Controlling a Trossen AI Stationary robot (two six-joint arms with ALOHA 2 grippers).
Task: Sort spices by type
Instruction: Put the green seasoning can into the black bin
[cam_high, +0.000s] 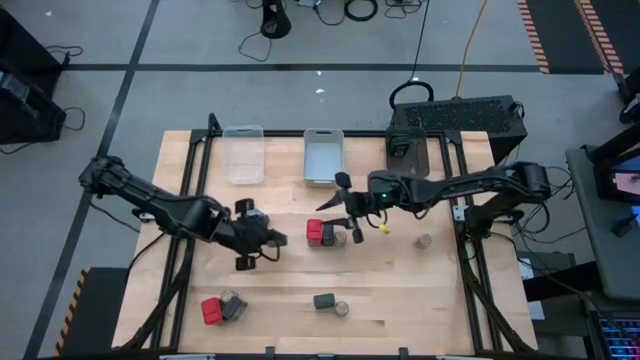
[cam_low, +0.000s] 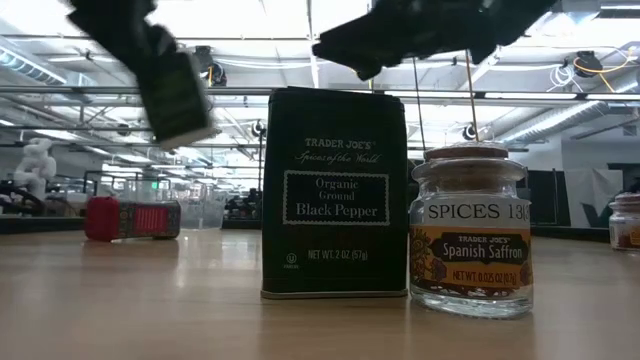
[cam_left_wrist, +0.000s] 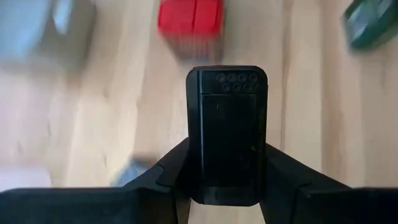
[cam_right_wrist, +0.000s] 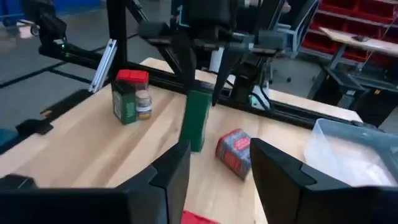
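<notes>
My left gripper (cam_high: 256, 241) is shut on a dark spice tin (cam_left_wrist: 227, 134), which hangs above the table's middle left; the low view shows it high up (cam_low: 180, 95). My right gripper (cam_right_wrist: 214, 180) stands open with nothing between its fingers, over the table's middle (cam_high: 340, 205). Just below it stand a red tin (cam_high: 315, 232), a dark tin (cam_high: 329, 236) and a small jar (cam_high: 355, 237). Near the front edge a black pepper tin (cam_low: 335, 195) and a saffron jar (cam_low: 470, 230) stand upright on their bases. A red tin (cam_low: 130, 218) lies on its side farther left. My left gripper pinches the dark tin between its two fingers, one on each broad side, at the end nearest the gripper (cam_left_wrist: 198, 171). The fingers come slanting down from above. The tin hangs upright below them (cam_right_wrist: 198, 118), lifted clear of the table.
A clear bin, a grey-blue one and a dark one sit at the table's far edge. A lone jar (cam_high: 423, 241) stands toward the right. A red tin (cam_high: 212, 310) and a grey one (cam_high: 233, 305) lie front left. Bare wood lies between the middle group and the front ones.
</notes>
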